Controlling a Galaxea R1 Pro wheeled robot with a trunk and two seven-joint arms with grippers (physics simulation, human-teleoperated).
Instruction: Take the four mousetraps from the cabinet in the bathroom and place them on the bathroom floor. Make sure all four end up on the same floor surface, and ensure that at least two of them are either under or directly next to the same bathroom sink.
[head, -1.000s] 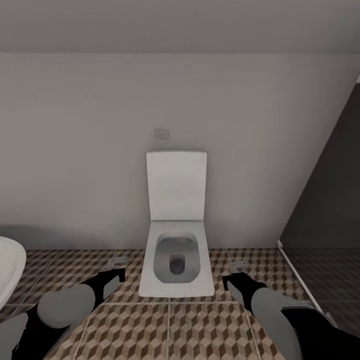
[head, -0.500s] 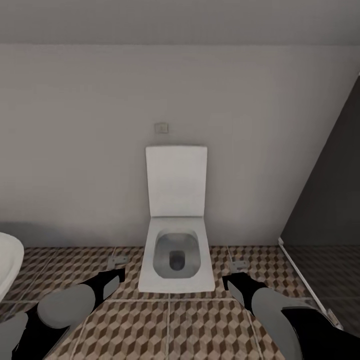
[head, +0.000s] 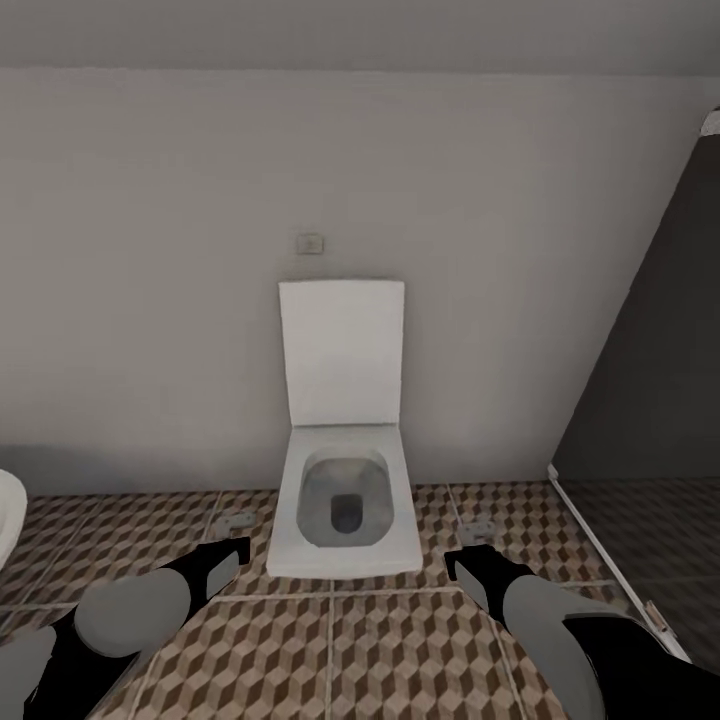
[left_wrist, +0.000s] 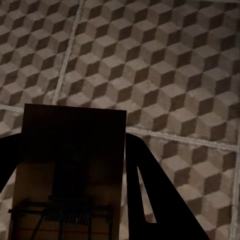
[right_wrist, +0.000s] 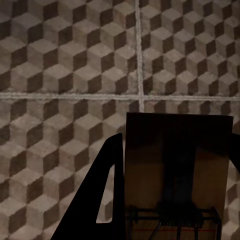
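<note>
My left gripper (head: 232, 555) hangs low over the cube-patterned bathroom floor (head: 400, 640), shut on a mousetrap (left_wrist: 70, 170), a brown slab with a wire spring, whose grey tip (head: 240, 519) sticks out ahead. My right gripper (head: 462, 562) is shut on a second mousetrap (right_wrist: 177, 165), and its tip (head: 476, 524) also shows. A sliver of the white bathroom sink (head: 8, 510) sits at the far left edge. The cabinet and the other mousetraps are out of view.
A white squarish toilet (head: 345, 510) with raised lid (head: 342, 352) stands against the pale wall straight ahead, between the two arms. A dark glass panel (head: 650, 400) with a floor rail (head: 600, 550) closes off the right side. Tiled floor lies to both sides of the toilet.
The whole view has shifted: the toilet has drifted left and the sink has slid almost out at the left edge, so the camera has turned. Both grippers keep their hold.
</note>
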